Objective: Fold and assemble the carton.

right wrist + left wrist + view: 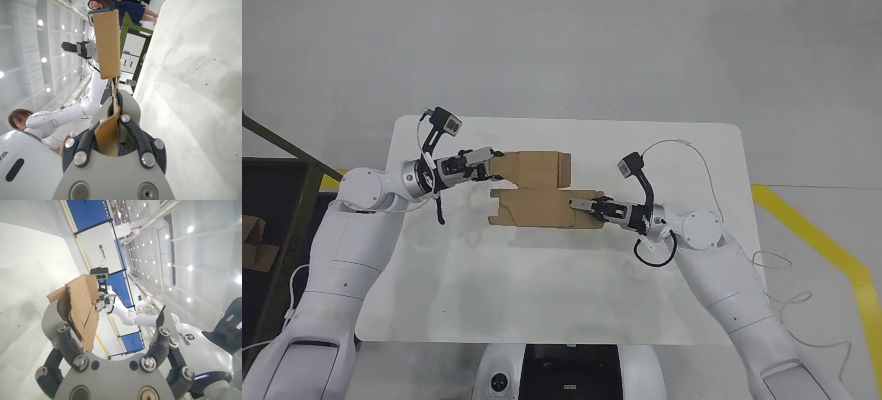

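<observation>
The brown cardboard carton point(537, 188) is held partly folded above the middle of the white table point(542, 290), one flap raised toward the far side. My right gripper point(582, 207) is shut on its right edge; in the right wrist view the cardboard point(107, 43) runs between that gripper's point(114, 106) closed fingers. My left gripper point(487, 160) sits at the carton's far-left end. In the left wrist view it point(111, 317) stands open, and the carton point(83, 309) rests against one finger point(62, 317) while the other finger point(162, 321) is well apart. The right gripper point(101, 303) shows at the carton's other end.
A dark green frame point(282, 150) with cardboard pieces point(254, 240) stands off the table's left side. A yellow floor line point(812, 230) runs to the right. Bare table surface lies in front of the carton.
</observation>
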Controlling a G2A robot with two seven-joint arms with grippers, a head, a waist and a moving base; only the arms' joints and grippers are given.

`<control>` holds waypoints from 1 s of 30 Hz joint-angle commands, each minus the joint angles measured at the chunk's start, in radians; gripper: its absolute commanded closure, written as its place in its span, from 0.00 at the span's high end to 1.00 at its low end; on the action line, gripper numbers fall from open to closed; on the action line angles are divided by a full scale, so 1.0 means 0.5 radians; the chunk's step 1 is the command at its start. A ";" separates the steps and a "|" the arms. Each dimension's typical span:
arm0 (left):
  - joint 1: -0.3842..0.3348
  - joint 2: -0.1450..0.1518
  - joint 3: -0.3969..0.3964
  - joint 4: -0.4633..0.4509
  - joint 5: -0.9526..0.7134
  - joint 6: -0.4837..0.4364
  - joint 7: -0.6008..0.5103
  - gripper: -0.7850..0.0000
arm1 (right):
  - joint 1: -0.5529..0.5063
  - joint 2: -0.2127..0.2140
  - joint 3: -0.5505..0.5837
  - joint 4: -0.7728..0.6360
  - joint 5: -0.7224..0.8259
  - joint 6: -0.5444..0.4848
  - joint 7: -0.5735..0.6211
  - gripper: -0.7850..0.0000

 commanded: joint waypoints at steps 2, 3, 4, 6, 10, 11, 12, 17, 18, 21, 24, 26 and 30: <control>-0.001 -0.002 0.010 0.002 0.022 0.005 0.022 0.51 | 0.004 -0.001 -0.009 -0.001 0.002 0.002 0.001 0.00; -0.002 -0.003 0.012 0.007 0.032 0.004 0.028 0.46 | 0.007 -0.001 -0.012 0.000 0.003 0.002 0.000 0.00; -0.004 -0.004 0.016 0.009 0.039 0.003 0.033 0.44 | 0.009 -0.002 -0.015 0.000 0.009 0.002 0.001 0.00; -0.008 -0.005 0.021 0.016 0.055 0.001 0.045 0.36 | 0.016 -0.002 -0.020 0.002 0.013 0.004 0.003 0.00; -0.014 -0.006 0.029 0.020 0.095 -0.001 0.062 0.29 | 0.029 -0.003 -0.025 0.016 0.025 0.002 0.005 0.00; -0.015 -0.006 0.030 0.022 0.106 -0.001 0.064 0.29 | 0.032 -0.004 -0.026 0.020 0.027 0.002 0.004 0.00; -0.016 -0.006 0.031 0.026 0.119 -0.001 0.070 0.29 | 0.035 -0.004 -0.027 0.024 0.028 0.002 0.003 0.00; -0.014 -0.005 0.035 0.028 0.166 -0.004 0.091 0.30 | 0.052 0.000 -0.029 0.028 -0.028 -0.007 -0.005 0.00; -0.014 -0.005 0.037 0.028 0.179 0.000 0.096 0.30 | 0.047 0.000 -0.032 0.020 -0.036 -0.009 -0.016 0.00; -0.013 -0.006 0.049 0.020 0.207 0.005 0.111 0.26 | 0.040 0.000 -0.036 0.000 -0.025 -0.007 -0.021 0.00; -0.014 -0.007 0.055 0.012 0.225 0.005 0.120 0.19 | 0.041 0.001 -0.037 -0.007 -0.017 -0.005 -0.024 0.00; -0.012 -0.006 0.053 0.005 0.233 0.005 0.125 0.13 | 0.039 0.002 -0.035 -0.011 -0.010 -0.004 -0.029 0.00; -0.002 -0.003 0.042 -0.008 0.241 0.006 0.127 0.00 | 0.033 0.005 -0.029 -0.028 -0.006 -0.009 -0.029 0.00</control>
